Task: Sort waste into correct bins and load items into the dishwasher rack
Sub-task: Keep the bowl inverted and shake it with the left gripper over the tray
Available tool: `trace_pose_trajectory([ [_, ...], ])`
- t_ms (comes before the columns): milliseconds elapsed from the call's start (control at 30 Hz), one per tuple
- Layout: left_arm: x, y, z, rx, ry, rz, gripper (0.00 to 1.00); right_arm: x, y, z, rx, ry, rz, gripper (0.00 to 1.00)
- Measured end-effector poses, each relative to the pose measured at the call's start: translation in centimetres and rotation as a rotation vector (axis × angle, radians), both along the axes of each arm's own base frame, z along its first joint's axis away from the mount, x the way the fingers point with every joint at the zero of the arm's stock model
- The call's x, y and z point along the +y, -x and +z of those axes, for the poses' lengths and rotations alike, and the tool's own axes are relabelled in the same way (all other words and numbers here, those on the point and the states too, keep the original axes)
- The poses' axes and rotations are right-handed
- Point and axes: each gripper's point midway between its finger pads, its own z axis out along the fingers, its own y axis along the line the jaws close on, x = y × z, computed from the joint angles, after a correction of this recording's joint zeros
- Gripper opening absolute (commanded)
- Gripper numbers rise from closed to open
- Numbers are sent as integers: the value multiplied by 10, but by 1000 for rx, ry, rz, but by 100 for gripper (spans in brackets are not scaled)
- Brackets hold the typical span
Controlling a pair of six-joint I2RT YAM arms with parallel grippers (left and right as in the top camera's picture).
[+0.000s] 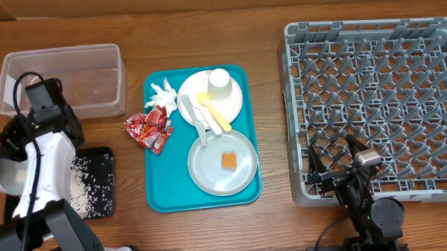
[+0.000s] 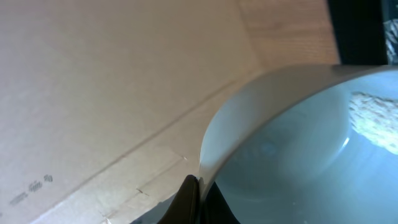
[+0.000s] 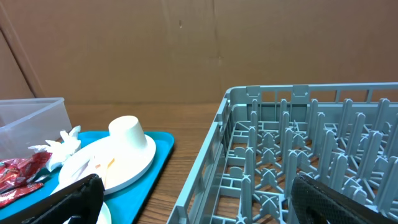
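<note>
So, left gripper (image 2: 200,199): clamped tight on rim of small white bowl (image 2: 298,155); one dark finger (image 2: 188,198) visible outside the rim, the other inside.
Bowl contents: rice clump (image 2: 373,118) on inner wall, cut off at frame edge.
Hidden, left side: arm blocks overhead view, so bowl over black tray or just beside it, cannot tell.
Black tray (image 1: 105,156): under left arm, loose rice grains (image 1: 84,182) scattered in it, left part covered.
Right gripper (image 3: 198,186): spread wide, holding nothing, touching nothing; low over near-left corner of dishwasher rack (image 3: 280,143).
Hidden, right side: finger bases cropped by bottom edge of wrist view.
Teal tray (image 1: 162,180): between the arms, well apart from both grippers.
Near plate (image 1: 206,174): on teal tray, orange cube (image 1: 229,161) on it.
Red wrappers (image 1: 149,129): across left rim of teal tray, partly on table.
Far plate (image 1: 237,103): upturned white cup (image 1: 220,84) on it; yellow cutlery (image 1: 217,117) and white cutlery (image 1: 192,112) reaching toward near plate.
Napkin (image 1: 161,94): just behind wrappers, beside far plate.
Clear tub (image 1: 61,79): far left, behind left arm.
</note>
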Motion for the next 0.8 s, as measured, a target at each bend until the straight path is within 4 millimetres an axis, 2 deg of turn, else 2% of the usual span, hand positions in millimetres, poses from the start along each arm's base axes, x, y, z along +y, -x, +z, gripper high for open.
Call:
trace_pose_trajectory([
  [67,-3,1,-3,16,15,-6,4,0,0,0,0,0,1,100],
  [200,-12,16,-19,154,94,-21,4,0,0,0,1,0,1,100],
  [400,-17,20,-28,177,142,-32,4,0,0,0,0,0,0,100],
  [567,-12,7,-21,96,108,-42,4,0,0,0,0,0,0,100],
  [633,-12,5,-20,92,99,-42,15,0,0,0,0,0,1,100],
  [667,-11,5,-19,88,97,-43,12,0,0,0,0,0,1,100],
  [700,-11,4,-19,78,95,-41,5,0,0,0,0,0,0,100],
  [800,-16,13,-26,145,136,-43,4,0,0,0,0,0,0,100],
])
